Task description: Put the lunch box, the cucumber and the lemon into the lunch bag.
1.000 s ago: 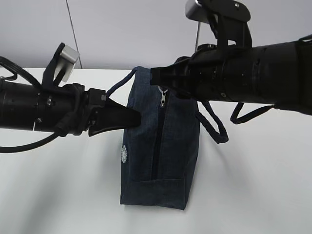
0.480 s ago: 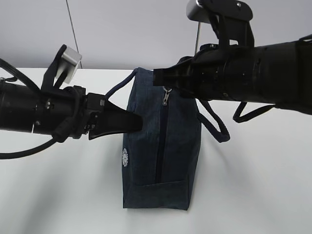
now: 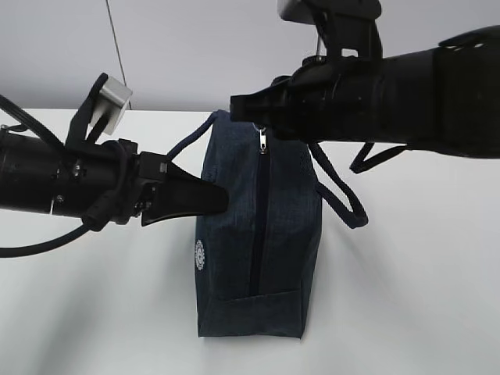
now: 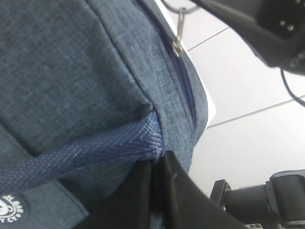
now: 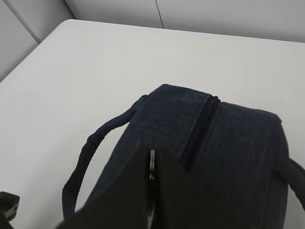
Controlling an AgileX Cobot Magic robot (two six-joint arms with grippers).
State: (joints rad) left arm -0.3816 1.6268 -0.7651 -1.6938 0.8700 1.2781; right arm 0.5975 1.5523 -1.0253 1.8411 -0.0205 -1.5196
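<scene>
- We find the lunch bag (image 3: 258,234) standing near the middle of the table (image 3: 406,297), its bottom end toward the near edge and its zipped face turned to the exterior camera; the zipper (image 3: 256,226) runs closed along nearly its whole length.
- We judge the bag soft and light: the denim-like fabric creases at the corners and would buckle under a push, so it needs bracing while the zip is drawn.
- The left gripper (image 3: 220,199) is closed, its jaws pinching the bag's side at the root of the near handle (image 4: 86,155); the left wrist view shows the woven strap just above the jaws. We judge this a sound anchor, the seam being the stiffest spot.
- The right gripper (image 3: 238,105) is closed at the bag's far top end, with the metal ring pull (image 5: 152,164) between its jaws in the right wrist view. The small pull is slippery, so we advise a firm pinch.
- The far handle (image 3: 340,199) droops loose toward the right edge.
- We see no lunch box, cucumber or lemon in any view.
</scene>
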